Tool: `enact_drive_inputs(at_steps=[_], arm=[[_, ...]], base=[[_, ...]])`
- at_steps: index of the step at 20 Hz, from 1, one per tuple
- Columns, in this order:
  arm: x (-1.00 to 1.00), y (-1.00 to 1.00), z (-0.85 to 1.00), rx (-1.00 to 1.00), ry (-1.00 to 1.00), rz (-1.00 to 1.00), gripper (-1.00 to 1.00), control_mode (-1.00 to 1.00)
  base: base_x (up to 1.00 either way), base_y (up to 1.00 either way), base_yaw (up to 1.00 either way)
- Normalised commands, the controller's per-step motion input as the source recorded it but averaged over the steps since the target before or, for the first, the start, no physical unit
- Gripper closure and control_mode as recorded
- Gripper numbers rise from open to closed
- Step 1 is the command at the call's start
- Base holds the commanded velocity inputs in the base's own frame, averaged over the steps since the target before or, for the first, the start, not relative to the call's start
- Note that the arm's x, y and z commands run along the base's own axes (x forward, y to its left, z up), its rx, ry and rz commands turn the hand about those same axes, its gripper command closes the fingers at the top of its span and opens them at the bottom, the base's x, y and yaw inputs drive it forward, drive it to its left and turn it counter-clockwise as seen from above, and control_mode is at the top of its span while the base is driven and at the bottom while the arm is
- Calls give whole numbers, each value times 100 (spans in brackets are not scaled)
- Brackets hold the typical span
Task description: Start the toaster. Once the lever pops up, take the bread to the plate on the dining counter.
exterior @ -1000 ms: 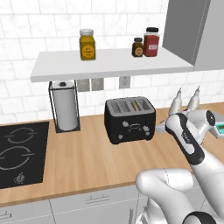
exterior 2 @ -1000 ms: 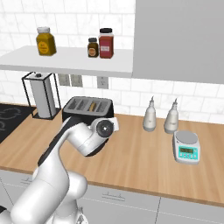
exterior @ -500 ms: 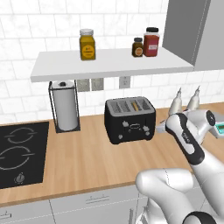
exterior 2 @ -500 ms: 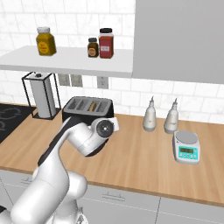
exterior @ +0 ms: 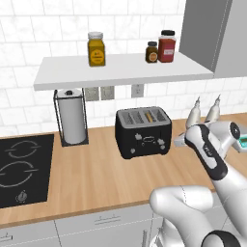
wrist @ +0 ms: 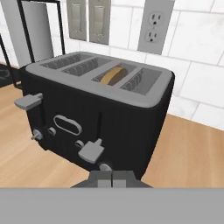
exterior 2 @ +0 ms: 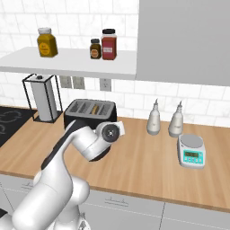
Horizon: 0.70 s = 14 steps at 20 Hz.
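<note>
Dark fingers (wrist: 112,178) are pressed fully together, holding nothing, poised just below the depressed right-hand lever (wrist: 91,151) on the front of the toaster (wrist: 98,113); whether they touch it I cannot tell. That black toaster carries the bread (wrist: 112,75) sunk in its third slot, only the tan top edge showing, while its left lever (wrist: 28,101) sits high. It stands on the wooden counter (exterior: 101,169) near the tiled back wall, with bare wood before it and to its right. A paper towel holder (exterior: 72,117) stands to its left, beyond that the cooktop (exterior: 19,169). Two white bottles (exterior 2: 164,119) and a small scale (exterior 2: 192,152) sit to its right. Three jars (exterior: 130,48) rest on the shelf (exterior: 120,72) above.
</note>
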Motion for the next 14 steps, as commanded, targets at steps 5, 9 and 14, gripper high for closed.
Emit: enact_drive_inputs(at_steps=[5,9,14], arm=[[0,-2,0,0,0,0,100,-100],[0,0,0,0,0,0,100,-100],[0,0,0,0,0,0,100,-100]], base=[[0,0,0],[0,0,0],[0,0,0]])
